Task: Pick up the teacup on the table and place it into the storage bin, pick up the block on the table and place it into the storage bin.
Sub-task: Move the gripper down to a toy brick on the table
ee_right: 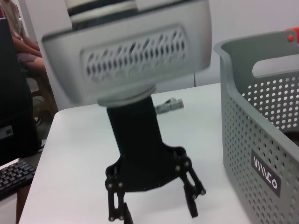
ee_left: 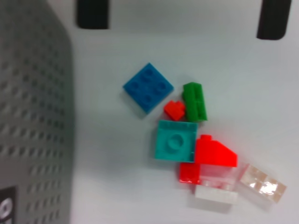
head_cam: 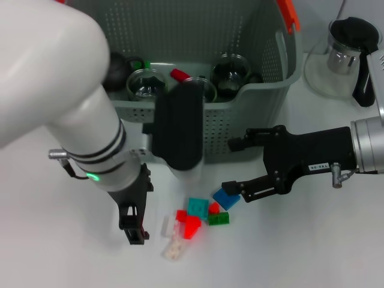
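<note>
Across the whole head view a white surface (head_cam: 312,252) is spread, and at its 12 o'clock the storage bin (head_cam: 252,102), a large grey-green perforated basket with an orange handle end, is set. Several glass teacups (head_cam: 231,71) and a small red piece (head_cam: 179,75) are seen lying inside it. At 2 o'clock from the bin, a glass teapot (head_cam: 345,57) with a black lid and handle is placed on the surface.

From 9 o'clock the left arm is reached in, and the left end effector (head_cam: 137,231) is held pointing down, just at 9 o'clock of the block pile; in the right wrist view its fingers (ee_right: 190,186) are seen spread apart, released and grasping nothing. From 3 o'clock the right end effector (head_cam: 237,165) is extended toward the bin's front wall, its fingers parted and empty, with the lower fingertip just above the blue block (head_cam: 226,197).

Below the bin, at 6 o'clock, the blocks are clustered on the surface: a teal block (head_cam: 197,207) at the middle, the blue one at its 2 o'clock, a green block (head_cam: 218,218) at 4 o'clock, red blocks (head_cam: 189,225) at 7 o'clock, and clear blocks (head_cam: 174,249) further toward 7 o'clock. A black label (ee_right: 265,176) with white lettering is shown on the bin's front in the right wrist view.
</note>
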